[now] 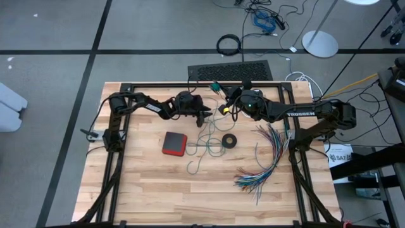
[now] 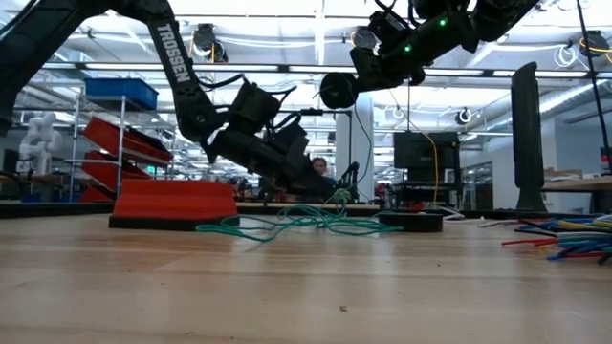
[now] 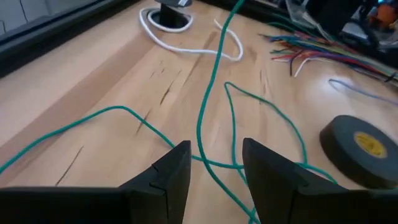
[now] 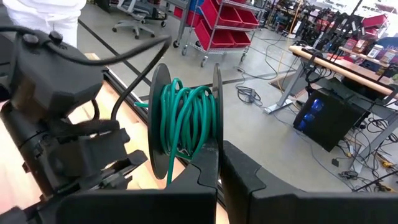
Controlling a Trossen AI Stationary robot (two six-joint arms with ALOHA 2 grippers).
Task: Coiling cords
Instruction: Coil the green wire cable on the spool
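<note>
My left pincer (image 3: 214, 171) sits low over the counter (image 1: 152, 183), fingers parted around the loose teal-green cord (image 3: 211, 93). Beyond it lies the white cord (image 3: 186, 43). Farther off and raised, my right pincer (image 4: 217, 163) is clamped tight on a black spool (image 4: 183, 121) wound with green cord.

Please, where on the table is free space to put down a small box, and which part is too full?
Bare wood lies along the table's near edge, and on its left side, left of the red block. It is crowded in the middle and right: the teal-green cord loops beside the black tape ring, and the multicoloured wires fan out at right.
</note>
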